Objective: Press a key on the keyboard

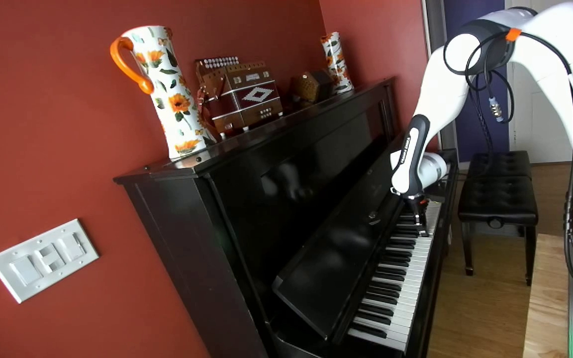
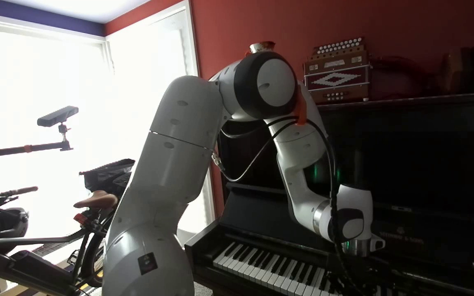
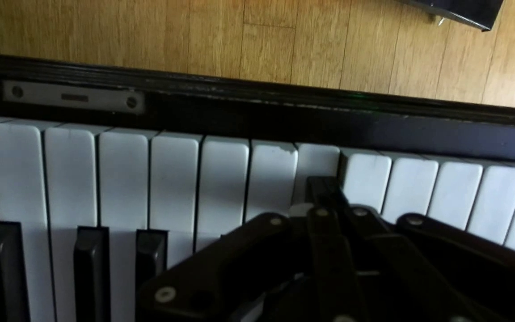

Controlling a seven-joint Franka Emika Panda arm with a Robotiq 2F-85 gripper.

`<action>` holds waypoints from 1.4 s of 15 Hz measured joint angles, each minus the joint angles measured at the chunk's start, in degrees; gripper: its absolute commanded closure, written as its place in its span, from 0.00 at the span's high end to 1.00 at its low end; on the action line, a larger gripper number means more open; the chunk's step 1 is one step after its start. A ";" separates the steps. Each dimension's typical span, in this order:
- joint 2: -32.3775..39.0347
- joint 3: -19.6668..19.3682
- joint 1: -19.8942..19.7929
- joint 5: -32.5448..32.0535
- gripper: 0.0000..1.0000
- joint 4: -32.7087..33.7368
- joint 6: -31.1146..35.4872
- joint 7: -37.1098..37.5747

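a glossy black upright piano (image 1: 286,223) is seen at a slant in an exterior view, with a white robot arm (image 2: 179,164) extended over it. a pale wooden bench (image 1: 547,293) is partly seen by the arm's base; a padded black stool (image 1: 498,194) is placed beyond its far corner. past the bench edge that faces the piano, and well apart from it, the keyboard (image 1: 406,278) is set into the piano's front. a black cable (image 2: 333,176) is draped by the arm's wrist. the end effector (image 3: 327,184) is fully closed, with nothing seen in its hold; its tips appear to be rested on one white key (image 3: 318,158), judged to be pressed, since the side of the next key (image 3: 367,179) is exposed. because the tips are placed close to that side, a wrong note could be caused by slight sideways drift. the pressed key could be strained by too much downward force.
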 measured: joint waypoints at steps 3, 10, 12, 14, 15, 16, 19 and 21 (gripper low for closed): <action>0.13 0.02 -0.01 -0.09 0.00 0.08 0.00 -0.03; 0.14 0.03 -0.02 -0.18 0.00 0.09 0.00 -0.05; 0.14 0.03 -0.02 -0.18 0.00 0.08 0.00 -0.05; 0.11 0.03 -0.03 -0.18 0.00 0.08 0.00 -0.05; 0.09 0.03 -0.03 -0.18 0.00 0.08 0.00 -0.05; 0.04 0.02 -0.04 -0.18 0.00 0.09 0.00 -0.05; -0.39 0.02 -0.05 -0.18 0.00 0.09 0.00 -0.05; -0.95 0.02 -0.05 -0.18 0.00 0.09 0.00 -0.05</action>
